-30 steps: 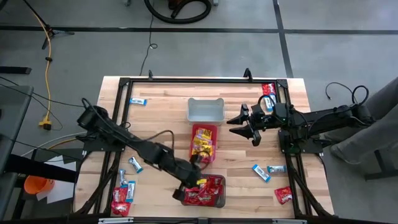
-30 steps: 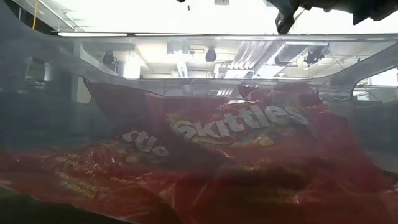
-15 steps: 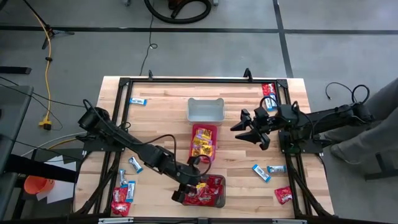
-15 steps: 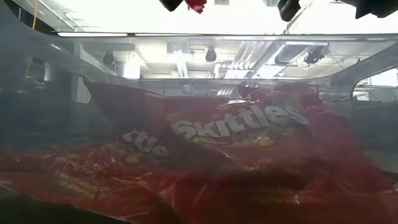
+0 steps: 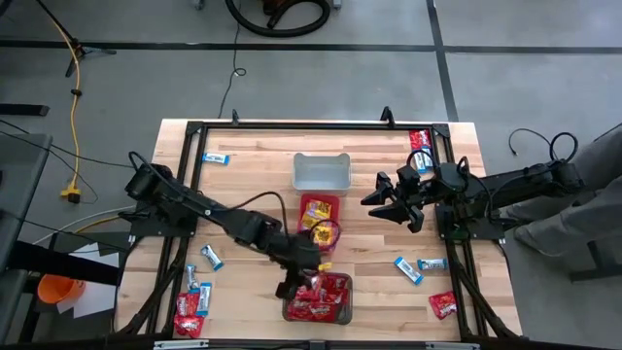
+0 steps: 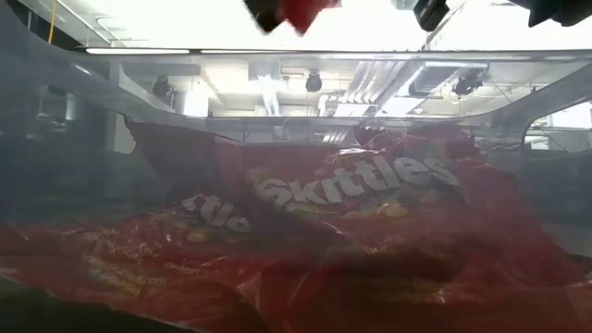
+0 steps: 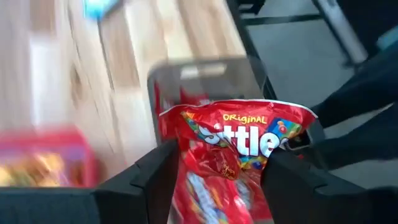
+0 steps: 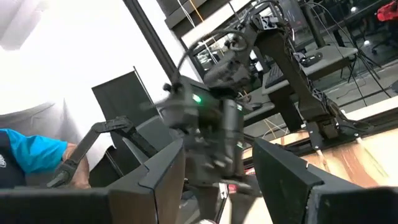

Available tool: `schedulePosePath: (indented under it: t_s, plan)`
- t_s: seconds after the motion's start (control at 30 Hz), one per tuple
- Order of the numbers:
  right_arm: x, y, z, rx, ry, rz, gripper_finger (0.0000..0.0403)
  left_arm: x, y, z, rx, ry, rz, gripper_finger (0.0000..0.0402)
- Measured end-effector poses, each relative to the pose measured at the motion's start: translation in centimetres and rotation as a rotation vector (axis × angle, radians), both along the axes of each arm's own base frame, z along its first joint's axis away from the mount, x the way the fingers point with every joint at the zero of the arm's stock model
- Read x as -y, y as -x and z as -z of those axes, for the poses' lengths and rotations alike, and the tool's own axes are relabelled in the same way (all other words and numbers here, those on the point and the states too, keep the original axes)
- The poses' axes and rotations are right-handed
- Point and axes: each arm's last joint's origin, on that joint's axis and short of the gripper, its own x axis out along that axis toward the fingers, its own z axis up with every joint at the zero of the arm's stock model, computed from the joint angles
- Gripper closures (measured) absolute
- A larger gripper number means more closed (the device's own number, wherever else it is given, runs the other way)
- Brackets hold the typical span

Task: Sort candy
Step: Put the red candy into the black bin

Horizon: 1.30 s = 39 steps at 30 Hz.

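My left gripper (image 5: 299, 280) hangs open over the dark bin (image 5: 335, 313), which holds red candy packets. A red Skittles packet (image 7: 231, 134) sits between its spread fingers; it also shows in the low view (image 6: 298, 11) under the gripper. My right gripper (image 5: 394, 206) hovers open with nothing in it, right of the pink bin (image 5: 305, 204), which holds yellow packets. In the low view, another red packet (image 6: 351, 185) lies inside the dark bin, seen through its wall. My left gripper has the red packet's upper part (image 7: 186, 124) between its two spread fingers, which point down over the dark bin. The packet hangs upright, its lower end in the picture. I cannot tell whether the fingers touch it.
A grey bin (image 5: 322, 171) stands behind the pink one. Loose blue-and-white packets lie at far left (image 5: 216, 158), near left (image 5: 211, 256) and near right (image 5: 408, 269). Red packets lie at the near-left corner (image 5: 188, 316), near right (image 5: 442, 304) and far right (image 5: 420, 139).
My left gripper has opened above the dark bin, and the red packet under it now shows lower and larger in the low view. My right gripper has shifted a little toward the table's right and near edges, staying open.
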Motion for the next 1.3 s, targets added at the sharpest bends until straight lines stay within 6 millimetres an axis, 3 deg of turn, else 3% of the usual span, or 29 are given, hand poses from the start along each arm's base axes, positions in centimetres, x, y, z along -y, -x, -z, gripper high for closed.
schedulePosePath:
  t_s: [0.17,0.33,0.53,0.67,0.83,1.03,1.17,1.3]
  plan:
    - [0.0,0.0,0.0,-0.005,-0.009,-0.002,0.0222,1.9,0.5,-1.3,0.211,-0.304,0.316,0.0208]
    - [-0.5,-0.1,0.2,-0.054,-0.103,-0.046,0.0222,2.2,0.1,-2.0,0.275,-0.304,0.209,0.0208]
    - [-4.1,-1.3,2.3,-0.196,-0.115,-0.156,0.0222,1.0,0.1,-1.3,0.187,-0.316,0.164,0.0208]
    - [-7.6,-3.3,3.3,-0.32,-0.038,-0.227,0.0222,0.8,0.0,-1.2,0.173,-0.305,0.143,0.0208]
    - [-11.2,-6.9,3.3,-0.443,0.223,-0.286,0.0222,0.8,0.0,-1.2,0.17,-0.306,0.145,0.0208]
    - [-13.2,-10.9,2.0,-0.532,0.461,-0.257,0.0227,0.8,0.1,-1.1,0.164,-0.308,0.146,0.0208]
    - [-13.7,-12.2,0.7,-0.506,0.552,-0.216,0.026,0.8,0.3,-1.0,0.139,-0.317,0.153,0.0208]
    - [-13.8,-12.8,0.7,-0.513,0.579,-0.169,0.0338,0.8,0.3,-0.9,0.124,-0.304,0.132,0.0208]
